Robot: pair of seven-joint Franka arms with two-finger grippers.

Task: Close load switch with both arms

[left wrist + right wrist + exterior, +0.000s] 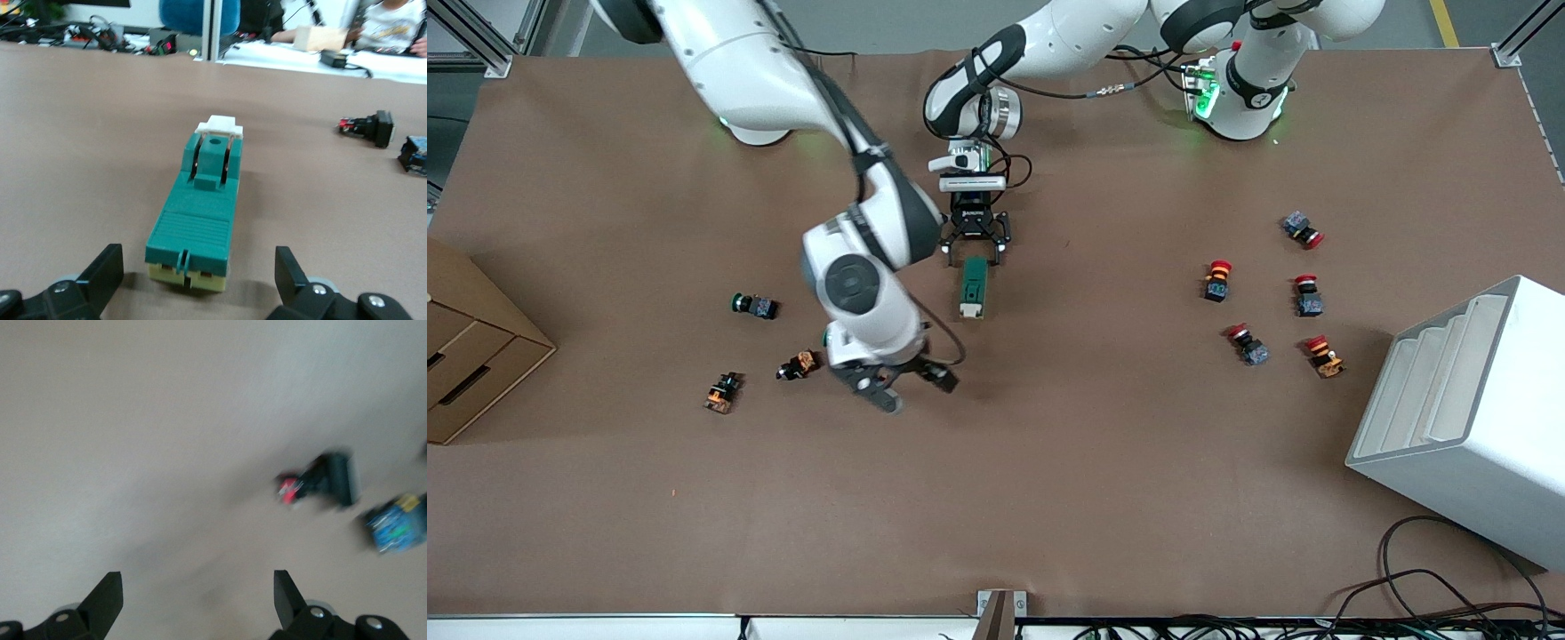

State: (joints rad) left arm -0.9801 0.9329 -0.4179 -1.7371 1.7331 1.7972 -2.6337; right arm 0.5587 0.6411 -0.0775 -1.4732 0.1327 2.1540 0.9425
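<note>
Dark-green oblong plastic load switch (973, 287) with white lever end flat on brown table (1103, 462), mid-table. Left gripper (976, 250) over switch's base-side end, fingers apart, straddling it. Right gripper (903, 384) over table near switch, camera side, fingers spread, empty.

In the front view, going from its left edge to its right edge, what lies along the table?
Cardboard box → three push buttons → right gripper → load switch under the open left gripper → five red-capped buttons → white rack.
</note>
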